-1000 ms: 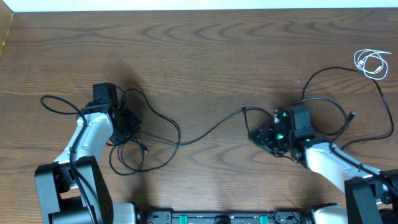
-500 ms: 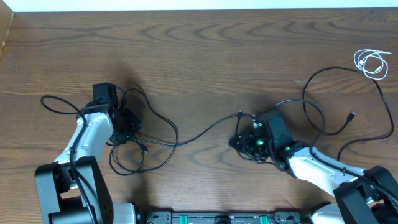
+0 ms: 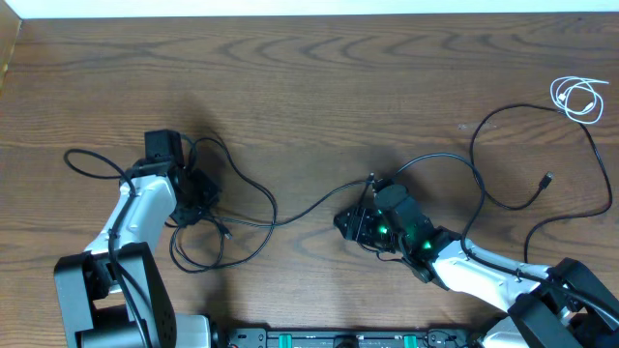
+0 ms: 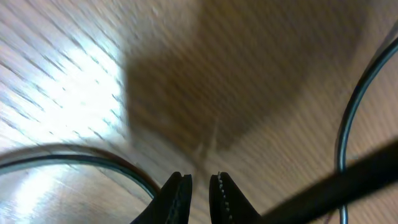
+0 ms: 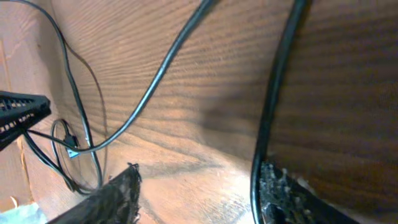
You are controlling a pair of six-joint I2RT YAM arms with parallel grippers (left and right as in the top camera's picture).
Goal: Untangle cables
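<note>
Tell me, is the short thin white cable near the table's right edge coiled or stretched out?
Coiled: the short thin white cable lies bunched in a few small overlapping loops, not stretched straight.

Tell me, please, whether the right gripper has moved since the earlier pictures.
Yes: the right gripper moved left, farther from the white cable coil.

The left gripper (image 3: 198, 198) is sitting at the left of the table (image 3: 319, 87), in among loose loops of the black cable (image 3: 309, 205); from above, its jaws are not showing clearly. A strand of that cable is running rightward across the wood to the right gripper (image 3: 353, 222), which is sitting near the middle, its arm stretching in from the lower right corner. Beyond it, more black cable is curving in wide arcs, one small plug end (image 3: 547, 179) lying free. The white cable (image 3: 577, 99) is lying coiled by the far right edge, touching the black cable.
</note>
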